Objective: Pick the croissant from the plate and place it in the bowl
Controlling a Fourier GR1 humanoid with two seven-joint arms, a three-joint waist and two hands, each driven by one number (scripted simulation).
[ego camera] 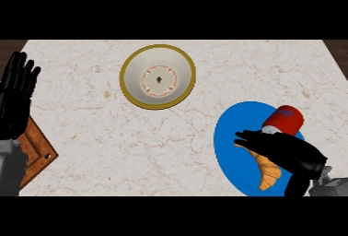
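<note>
I'm seeing my right hand [285, 150] lying over the croissant [268, 173] on the blue plate [228, 138], fingers still held out straight. A red can [285, 118] sits just beside. The bowl [158, 77] is well apart. My left hand [17, 94] is resting open at the left edge.

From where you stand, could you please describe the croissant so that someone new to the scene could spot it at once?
Look at the blue plate at the counter's lower right. The croissant lies on it, partly under the right hand, its tip pointing to the near rim. It is golden brown and curved, unlike the red can lying beside it farther back on the same plate.
</note>
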